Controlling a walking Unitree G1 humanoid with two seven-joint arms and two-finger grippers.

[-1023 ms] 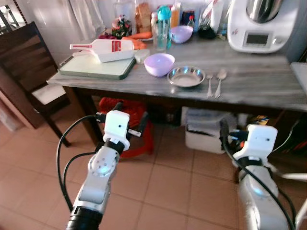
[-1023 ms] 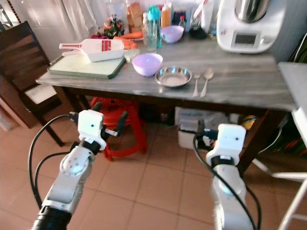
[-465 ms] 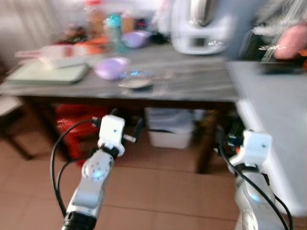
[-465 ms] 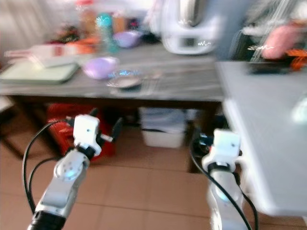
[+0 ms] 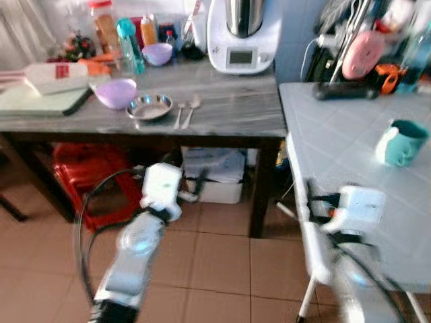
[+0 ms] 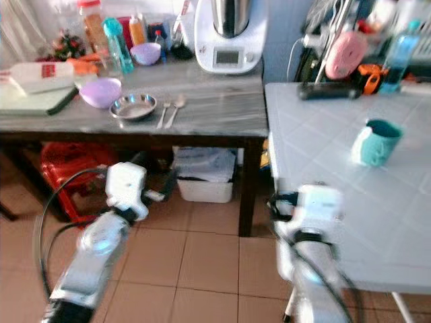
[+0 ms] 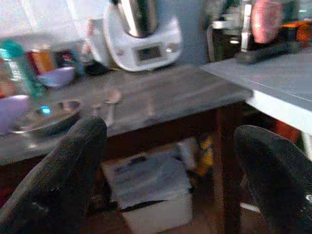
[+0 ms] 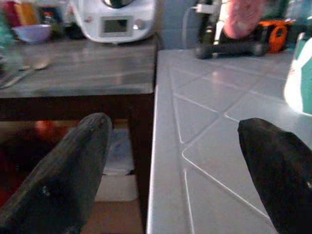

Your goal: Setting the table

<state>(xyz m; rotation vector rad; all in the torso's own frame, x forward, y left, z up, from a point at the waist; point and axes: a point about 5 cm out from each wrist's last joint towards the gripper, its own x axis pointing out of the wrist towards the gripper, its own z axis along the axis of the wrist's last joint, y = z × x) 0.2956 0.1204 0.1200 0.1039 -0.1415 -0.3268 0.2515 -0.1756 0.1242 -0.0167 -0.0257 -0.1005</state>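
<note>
Head view: steel bowl (image 5: 151,106) at 11 o'clock on grey table (image 5: 229,118), spoon (image 5: 193,106) beside | left wrist: left gripper (image 7: 168,161) wide open, empty | right wrist: right gripper (image 8: 175,161) wide open, empty | bowl likely light, stiff, slippery; pinch rim.

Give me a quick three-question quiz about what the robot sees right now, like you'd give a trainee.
1. True or false: the teal mug stands on the wooden table.
2. What lies right beside the steel bowl? A) a fork and spoon B) a knife C) a napkin
3. Fill in: the left gripper and right gripper are both ____ and hold nothing.

Key: 1. False, it stands on the white tiled table. 2. A. 3. Open.
</note>
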